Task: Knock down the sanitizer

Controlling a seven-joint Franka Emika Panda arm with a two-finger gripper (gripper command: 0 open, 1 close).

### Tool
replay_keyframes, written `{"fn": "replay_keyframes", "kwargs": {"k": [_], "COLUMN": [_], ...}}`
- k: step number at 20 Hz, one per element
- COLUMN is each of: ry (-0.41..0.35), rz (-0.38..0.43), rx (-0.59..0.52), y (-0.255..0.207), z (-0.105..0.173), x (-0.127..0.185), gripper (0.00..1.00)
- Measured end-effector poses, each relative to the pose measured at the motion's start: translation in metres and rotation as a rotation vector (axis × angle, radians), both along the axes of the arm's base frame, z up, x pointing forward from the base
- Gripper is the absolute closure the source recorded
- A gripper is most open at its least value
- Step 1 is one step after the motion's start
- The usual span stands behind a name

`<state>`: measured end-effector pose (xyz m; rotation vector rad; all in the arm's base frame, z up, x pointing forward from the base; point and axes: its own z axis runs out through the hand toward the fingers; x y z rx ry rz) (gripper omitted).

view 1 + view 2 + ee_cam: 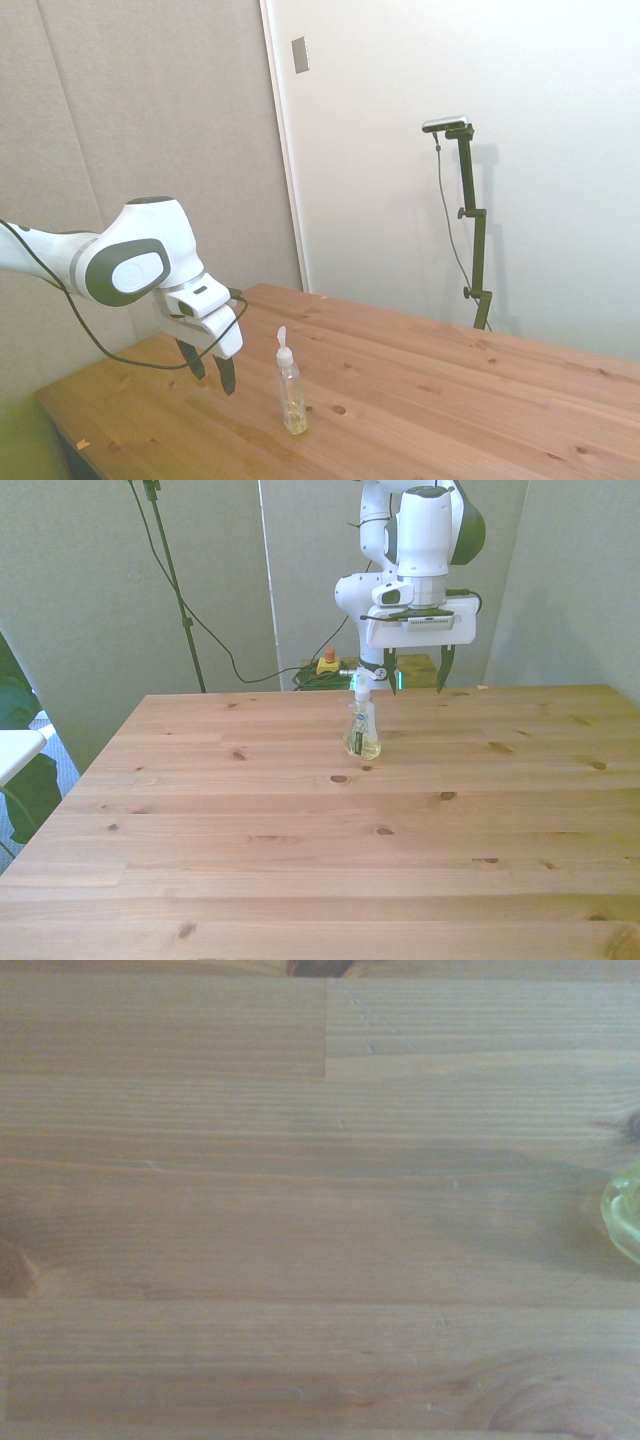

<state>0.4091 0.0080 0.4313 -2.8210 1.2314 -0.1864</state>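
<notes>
item: wooden table (300, 880), one, pale knotted planks; most of its surface lies bare around the sanitizer, with wide open board on the camera side of the bottle in the front view and toward both of that view's sides; the far edge runs close behind the bottle. item: sanitizer (362, 728), one, slim clear bottle, upright on the table, white pump nozzle on top, a low layer of yellowish liquid in the bottom, the rest of the body clear; a pale label on it is too small to read. in the side view the sanitizer (291, 391) stands near the table's near-left corner region, with long bare planks running off to its right. item: gripper (413, 675), one, on the white arm, hanging above the table behind the sanitizer and offset toward the front view's right of it; its two dark fingers (443, 670) point down and stand apart, nothing between them, not touching the bottle. in the side view the gripper (212, 368) sits just beside the sanitizer, to its left, fingertips about level with the bottle's middle. wrist view: bare planks and, at one edge, a yellow-green curved sliver of the sanitizer (626, 1210), blurred. item: dark cable (60, 300), one, trailing along the arm.
</notes>
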Motion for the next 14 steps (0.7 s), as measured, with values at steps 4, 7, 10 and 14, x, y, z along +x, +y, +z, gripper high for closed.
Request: {"fn": "replay_keyframes", "kwargs": {"k": [4,7,10,14], "ry": [0.022,0.027,0.028,0.027], "rz": [0.001,0.012,0.01,-0.023], "rx": [-0.002,-0.007,-0.008,-0.008], "y": [0.0,0.005,0.006,-0.004], "z": [-0.01,-0.013,-0.013,-0.014], "x": [-0.006,-0.007,-0.008,-0.013], "gripper": [0.0,1.0,1.0,1.0]}}
